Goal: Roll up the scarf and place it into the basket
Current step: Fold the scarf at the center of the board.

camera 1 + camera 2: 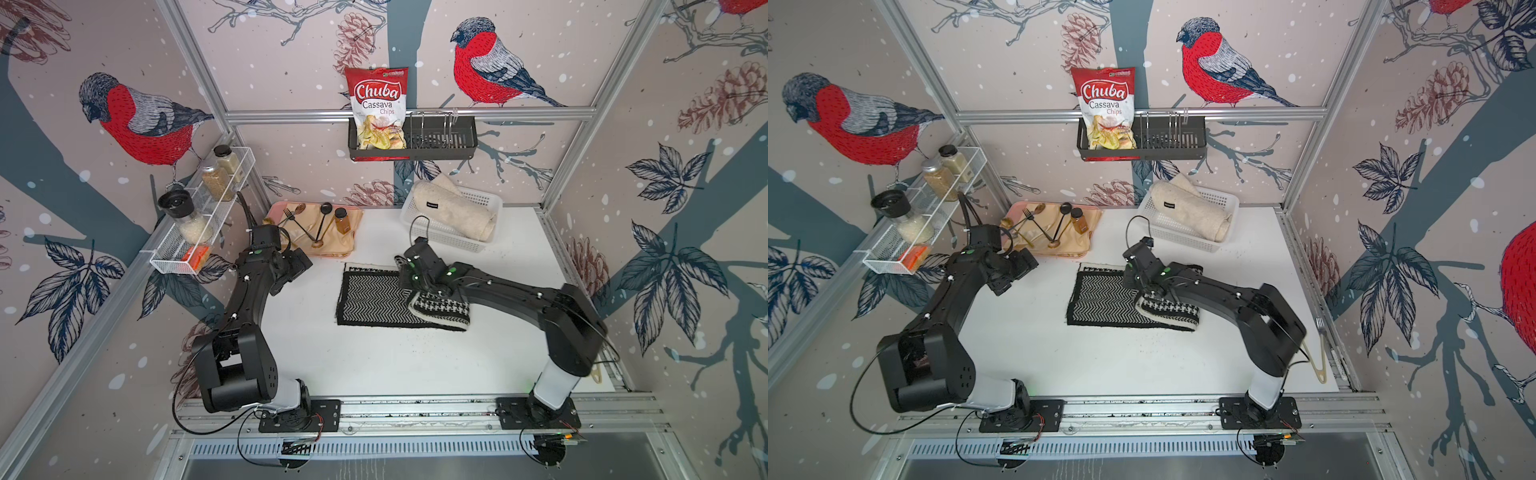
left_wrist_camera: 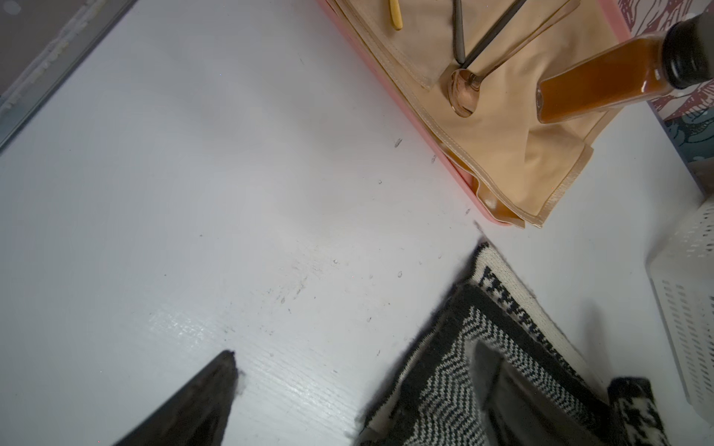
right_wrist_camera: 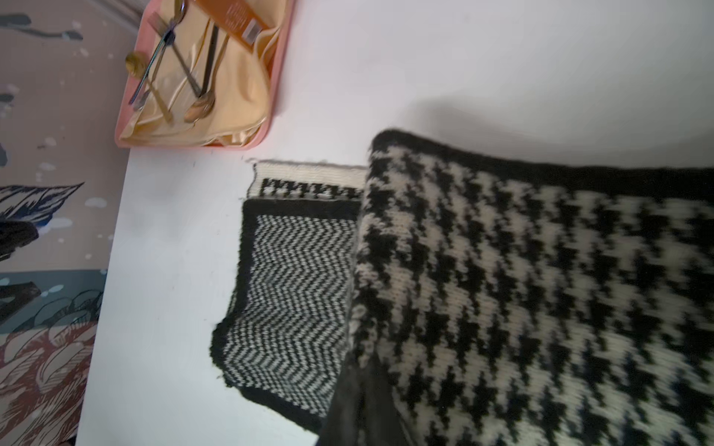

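The scarf (image 1: 374, 299) lies mid-bench, its right end folded over and pinched in the closed right pincer (image 1: 410, 291). The left pincer (image 1: 286, 278) gapes empty, off the scarf, so the roll may drag or slacken. The far-right-corner basket (image 1: 440, 239) already holds a cream roll (image 1: 453, 212).

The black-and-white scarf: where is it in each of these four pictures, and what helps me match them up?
Top view: the scarf lies mid-table, between the two arms.
Top view: the same mid-table spot.
Left wrist view: one corner of it, near the pink tray.
Right wrist view: close up, a houndstooth fold over the zigzag part.
Shared landmark: the pink tray, seen in all four.
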Action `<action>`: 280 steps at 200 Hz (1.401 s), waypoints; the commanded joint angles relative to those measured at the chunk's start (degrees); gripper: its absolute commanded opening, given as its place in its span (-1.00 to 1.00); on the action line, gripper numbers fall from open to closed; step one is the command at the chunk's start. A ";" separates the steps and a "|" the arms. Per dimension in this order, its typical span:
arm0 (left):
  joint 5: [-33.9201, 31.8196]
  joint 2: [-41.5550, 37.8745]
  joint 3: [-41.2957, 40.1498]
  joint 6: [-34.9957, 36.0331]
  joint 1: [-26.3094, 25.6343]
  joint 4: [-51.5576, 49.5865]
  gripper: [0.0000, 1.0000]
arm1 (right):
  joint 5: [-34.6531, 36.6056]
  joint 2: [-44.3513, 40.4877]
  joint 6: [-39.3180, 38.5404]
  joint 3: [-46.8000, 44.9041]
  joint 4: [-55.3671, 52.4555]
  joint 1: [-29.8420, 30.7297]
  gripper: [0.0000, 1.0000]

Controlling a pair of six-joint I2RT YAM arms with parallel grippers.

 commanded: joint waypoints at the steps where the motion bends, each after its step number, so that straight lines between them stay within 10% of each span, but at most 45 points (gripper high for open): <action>1: -0.42 -0.94 -0.74 1.54 0.51 -1.16 0.94 | -4.31 6.27 0.82 8.02 0.87 2.10 -1.00; 50: -0.16 -0.98 -2.74 1.89 0.78 -0.06 0.94 | -7.28 17.59 1.52 22.71 -1.47 5.02 -0.96; 89: 0.69 -0.03 -2.99 2.09 0.78 0.42 0.94 | -13.77 19.20 0.82 24.67 -0.68 6.02 0.99; 157: 7.43 4.49 -0.61 3.19 -10.70 3.46 0.93 | -6.78 1.90 0.25 -1.97 6.23 -2.25 0.98; 221: 7.24 13.26 -1.79 -2.26 -20.36 7.78 0.19 | -3.09 -9.45 0.99 -16.12 7.52 -6.62 1.00; 280: 5.56 18.16 -1.33 -2.89 -23.66 8.67 0.08 | -2.60 -14.35 1.53 -22.05 8.86 -9.31 1.00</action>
